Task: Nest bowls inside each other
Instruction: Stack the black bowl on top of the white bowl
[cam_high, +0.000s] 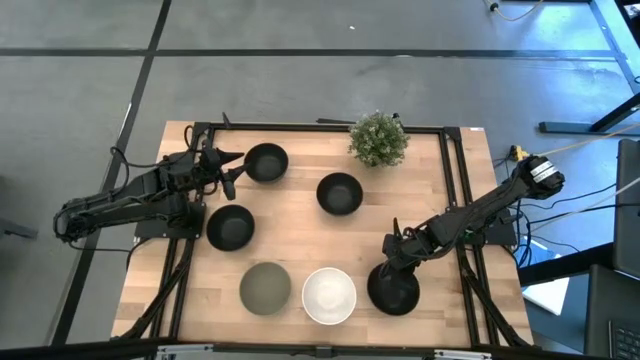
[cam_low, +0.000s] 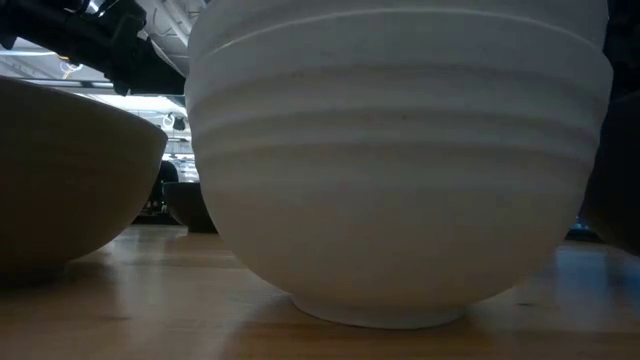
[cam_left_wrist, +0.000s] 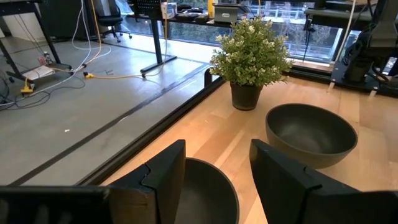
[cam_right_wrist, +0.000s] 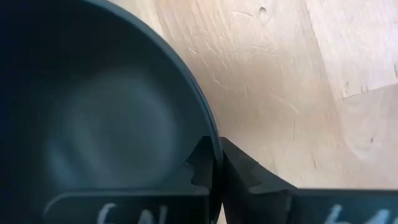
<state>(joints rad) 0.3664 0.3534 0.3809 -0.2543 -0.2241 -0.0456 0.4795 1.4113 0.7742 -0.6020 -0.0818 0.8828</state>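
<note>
Six bowls show on the wooden table in the high view. Black ones stand at far left (cam_high: 266, 162), centre (cam_high: 339, 193), left (cam_high: 231, 227) and near right (cam_high: 393, 289). A grey-olive one (cam_high: 265, 288) and a white one (cam_high: 329, 295) sit at the near edge. My left gripper (cam_high: 235, 165) is open beside the far-left black bowl (cam_left_wrist: 214, 190), whose rim shows between its fingers; touch does not show. My right gripper (cam_high: 396, 260) is shut on the near-right black bowl (cam_right_wrist: 106, 124). My right gripper (cam_right_wrist: 217, 158) pinches the rim (cam_right_wrist: 208, 127) of the near-right black bowl on the bowl's far side, one finger inside the hollow and one finger (cam_right_wrist: 245, 171) outside. It comes from above, pointing down. Whether the bowl's base is on the table, I cannot tell.
A small green potted plant (cam_high: 379, 138) stands at the table's far edge, just beyond the centre black bowl (cam_left_wrist: 311, 134). A dark frame (cam_high: 452, 170) runs along the table's far, left and right sides. Bare wood lies between the bowls in the middle.
</note>
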